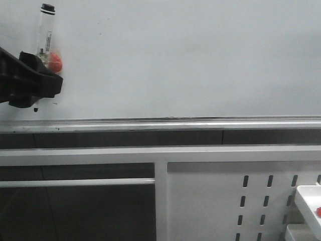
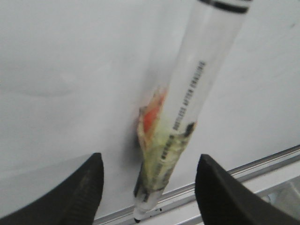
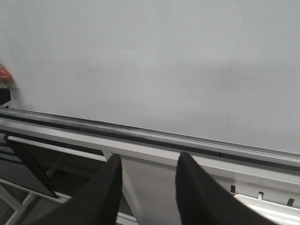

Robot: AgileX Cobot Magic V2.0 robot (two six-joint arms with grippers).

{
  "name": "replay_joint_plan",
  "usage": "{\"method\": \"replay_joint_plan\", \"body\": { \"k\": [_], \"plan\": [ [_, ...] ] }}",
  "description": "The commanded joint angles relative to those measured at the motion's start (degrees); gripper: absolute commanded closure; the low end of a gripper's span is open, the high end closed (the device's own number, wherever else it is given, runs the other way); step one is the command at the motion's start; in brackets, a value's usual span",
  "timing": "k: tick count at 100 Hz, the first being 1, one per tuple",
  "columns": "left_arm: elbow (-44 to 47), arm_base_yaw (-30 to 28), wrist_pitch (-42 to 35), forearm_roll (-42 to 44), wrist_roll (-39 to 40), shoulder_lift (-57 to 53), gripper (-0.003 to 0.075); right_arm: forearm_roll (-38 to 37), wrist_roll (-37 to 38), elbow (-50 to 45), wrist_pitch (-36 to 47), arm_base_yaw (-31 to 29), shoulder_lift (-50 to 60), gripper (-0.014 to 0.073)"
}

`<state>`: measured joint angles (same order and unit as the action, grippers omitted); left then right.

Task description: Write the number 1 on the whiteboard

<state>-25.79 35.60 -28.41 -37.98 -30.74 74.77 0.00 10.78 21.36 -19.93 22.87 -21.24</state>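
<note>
The whiteboard (image 1: 190, 60) fills the upper part of the front view, with its silver rail (image 1: 165, 122) along the lower edge. No dark stroke of the number 1 shows on it. A white-barrelled marker (image 1: 45, 30) with a black cap stands almost upright against the board at the far left, tip down near the rail, with a red blob (image 1: 55, 61) beside it. My left gripper (image 1: 40, 83) is around its lower half. In the left wrist view the marker (image 2: 197, 89) sits between the wide-apart jaws of the left gripper (image 2: 150, 159), touching neither. My right gripper (image 3: 150, 157) is open and empty below the rail.
A white frame bar (image 1: 160, 154) runs below the rail. A white perforated metal panel (image 1: 251, 201) is at the lower right, with a white tray edge (image 1: 308, 201) in the corner. The red blob also shows in the right wrist view (image 3: 3, 75).
</note>
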Motion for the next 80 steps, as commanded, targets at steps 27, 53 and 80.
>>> {"method": "replay_joint_plan", "body": {
  "k": [27, 53, 80],
  "plan": [
    [-1.9, 0.06, -9.93, 1.85, 0.12, -0.94, 0.0407, -0.57, -0.7, 2.06, 4.28, -0.26, -0.91, 0.0348],
    [-1.9, 0.06, -9.93, 1.85, 0.12, -0.94, 0.061, -0.57, -0.7, 2.06, 4.15, -0.26, -0.91, 0.0348],
    [-1.9, 0.06, -6.85, 4.66, 0.12, -1.65, 0.074, -0.57, -0.7, 2.06, 1.22, -0.26, -0.91, 0.0348]
  ]
}}
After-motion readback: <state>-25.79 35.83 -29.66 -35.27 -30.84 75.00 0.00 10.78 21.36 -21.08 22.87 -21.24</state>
